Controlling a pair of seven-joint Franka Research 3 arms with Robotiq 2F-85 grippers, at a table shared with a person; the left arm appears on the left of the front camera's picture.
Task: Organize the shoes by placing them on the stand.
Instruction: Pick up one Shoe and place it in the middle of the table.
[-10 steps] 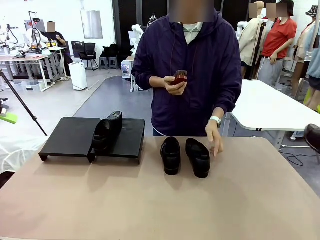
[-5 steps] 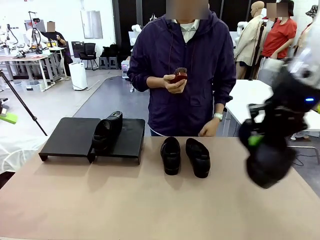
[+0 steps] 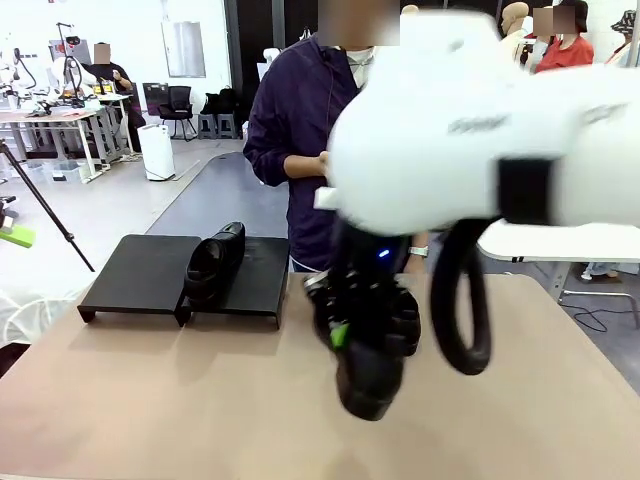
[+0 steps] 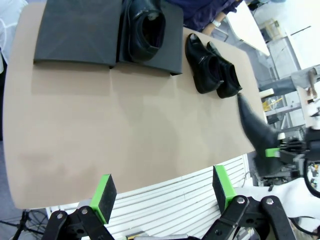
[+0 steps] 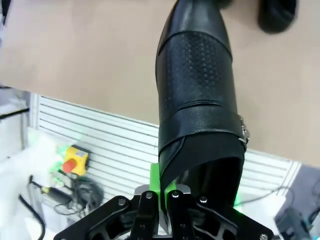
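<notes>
The tan surface [image 3: 150, 400] runs across the whole scene. In the front view the white right arm [image 3: 480, 120] swings across the middle, blurred and close to the camera, and hides much of the person [image 3: 290, 130] in a dark purple jacket at the far side.

The black stand [image 3: 140, 270] sits at the far left of the surface, its two flat panels side by side. A single shoe [image 3: 213, 262] rests on it where the two panels meet, lying on the right-hand panel's inner edge, its opening toward the robot. From the left wrist camera, a pair of shoes [image 4: 212, 67] stands on the bare surface to the right of the stand, the two slightly apart, close to the person's edge.

The held shoe [image 5: 197, 95] hangs in the air. The right claw [image 5: 160, 187] is clenched on the back rim of its opening, one green pad pressed against the leather. The toe points away from the claw, down toward the surface. The front view shows this shoe as a dark blur low in the middle, in front of where the pair stands.

The left claw [image 4: 162, 192] is spread wide and grasps nothing, hovering high off the near edge of the surface.
</notes>
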